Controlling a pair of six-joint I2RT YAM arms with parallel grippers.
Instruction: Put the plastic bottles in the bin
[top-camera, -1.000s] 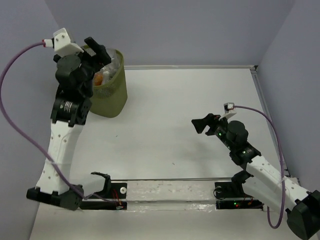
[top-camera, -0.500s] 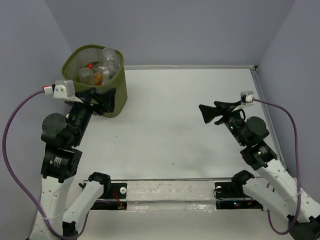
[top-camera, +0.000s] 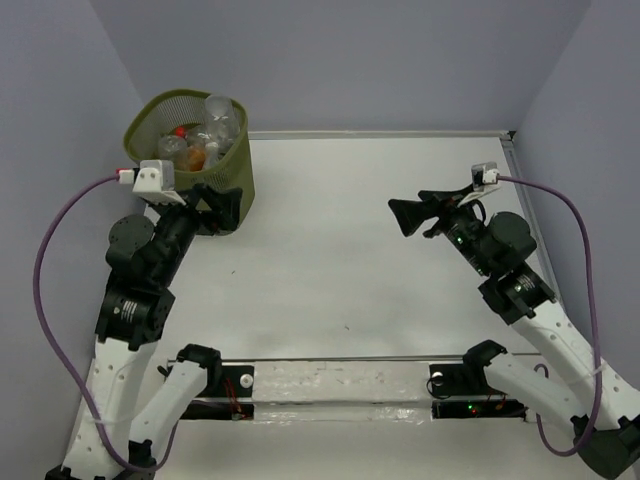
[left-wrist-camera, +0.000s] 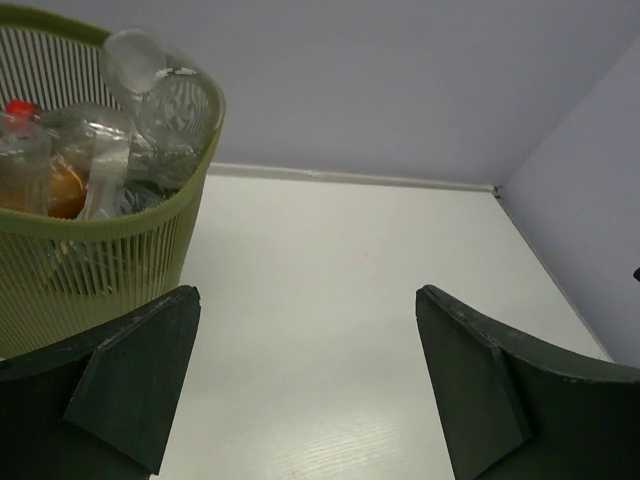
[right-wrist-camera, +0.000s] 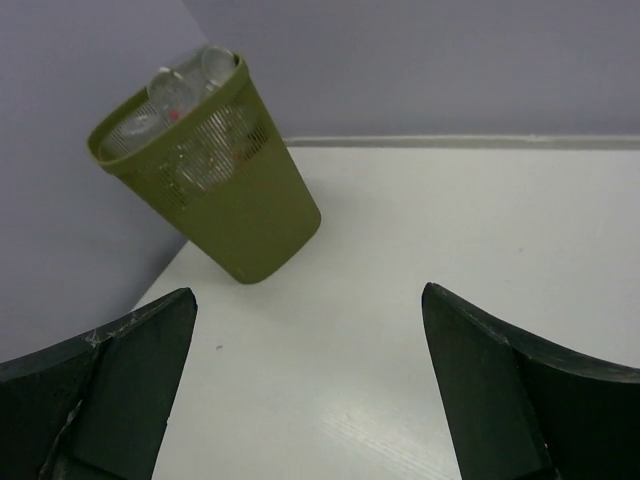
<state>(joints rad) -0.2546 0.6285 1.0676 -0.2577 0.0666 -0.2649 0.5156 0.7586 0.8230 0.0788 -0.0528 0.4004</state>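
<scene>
The olive-green mesh bin (top-camera: 238, 170) stands at the far left corner of the table, filled with several plastic bottles (top-camera: 212, 125), mostly clear, one with a red cap and one orange. In the left wrist view the bin (left-wrist-camera: 110, 260) is at the left with the bottles (left-wrist-camera: 160, 95) heaped above its rim. In the right wrist view the bin (right-wrist-camera: 235, 190) stands far off at the left. My left gripper (top-camera: 222, 207) is open and empty, just in front of the bin. My right gripper (top-camera: 408, 216) is open and empty above the table's right half.
The white table (top-camera: 340, 250) is bounded by purple walls at the back and both sides. A metal rail (top-camera: 340, 380) with the arm bases runs along the near edge. No loose bottle shows on the table.
The left arm came down from over the bin a second ago and now sits still high in front of it. The right gripper rose, swung right, then shifted slightly left.
</scene>
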